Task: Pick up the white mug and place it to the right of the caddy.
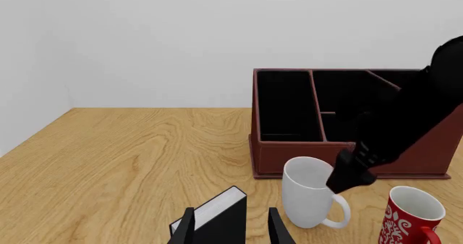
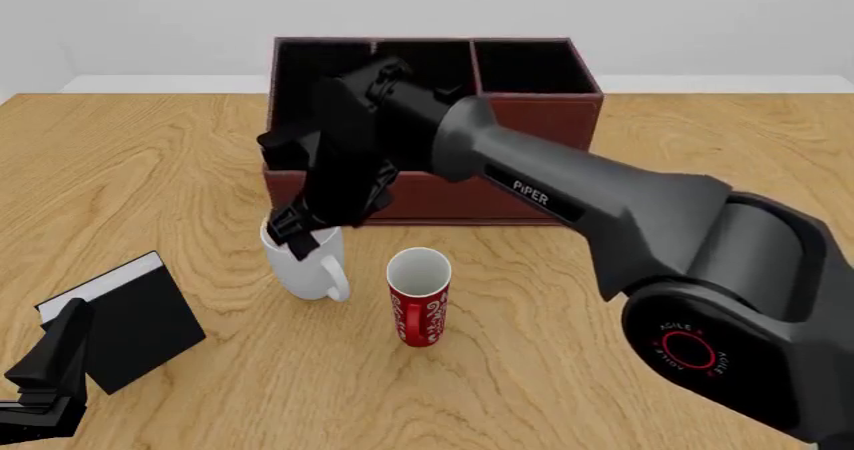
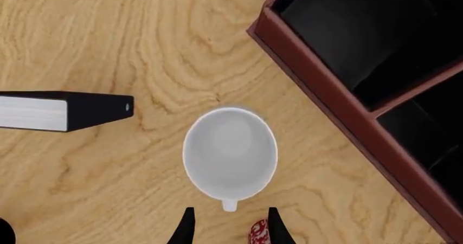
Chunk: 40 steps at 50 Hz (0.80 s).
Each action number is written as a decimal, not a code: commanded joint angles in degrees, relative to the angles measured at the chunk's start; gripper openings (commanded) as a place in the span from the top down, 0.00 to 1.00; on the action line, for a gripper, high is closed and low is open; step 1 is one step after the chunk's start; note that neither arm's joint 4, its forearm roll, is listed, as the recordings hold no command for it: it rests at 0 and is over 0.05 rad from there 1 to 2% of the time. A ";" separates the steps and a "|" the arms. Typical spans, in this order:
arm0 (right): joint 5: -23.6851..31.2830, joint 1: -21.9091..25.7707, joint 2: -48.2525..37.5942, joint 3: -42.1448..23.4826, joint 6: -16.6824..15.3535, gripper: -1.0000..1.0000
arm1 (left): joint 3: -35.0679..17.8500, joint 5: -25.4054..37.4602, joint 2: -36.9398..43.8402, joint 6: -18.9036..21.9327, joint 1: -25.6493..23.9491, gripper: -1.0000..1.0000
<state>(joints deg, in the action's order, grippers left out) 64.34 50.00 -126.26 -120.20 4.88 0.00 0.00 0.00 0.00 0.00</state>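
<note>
Left gripper [image 2: 47,370] sits low by the black book [image 2: 127,320], fingers apart, empty. White mug [image 2: 304,262] stands upright on the table [image 2: 561,370], just before the caddy [image 2: 441,120], red mug [image 2: 419,298] beside it. Right gripper [image 2: 296,232] hovers over its rim, fingers spread.

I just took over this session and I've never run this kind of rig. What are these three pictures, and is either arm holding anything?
Two robot arms work at a wooden table. The front view looks down from behind them; the other two pictures come from cameras behind each gripper. On the table stand the caddy, a white mug, a red mug and a black book. The right gripper hangs open directly over the white mug, its fingertips either side of the mug's handle, gripping nothing. The left gripper is open near the book, also empty.
</note>
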 commanded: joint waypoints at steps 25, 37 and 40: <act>-2.57 0.30 -1.08 3.93 1.32 0.00 | 0.00 0.00 0.00 0.00 0.00 0.00; -3.23 0.47 -1.29 4.65 1.72 0.00 | 0.00 0.00 0.00 0.00 0.00 0.00; -3.24 0.56 -1.46 4.60 1.75 0.00 | 0.00 0.00 0.00 0.00 0.00 0.00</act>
<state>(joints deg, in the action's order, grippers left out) 61.53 50.43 -127.44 -116.08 6.41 0.00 0.00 0.00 0.00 0.00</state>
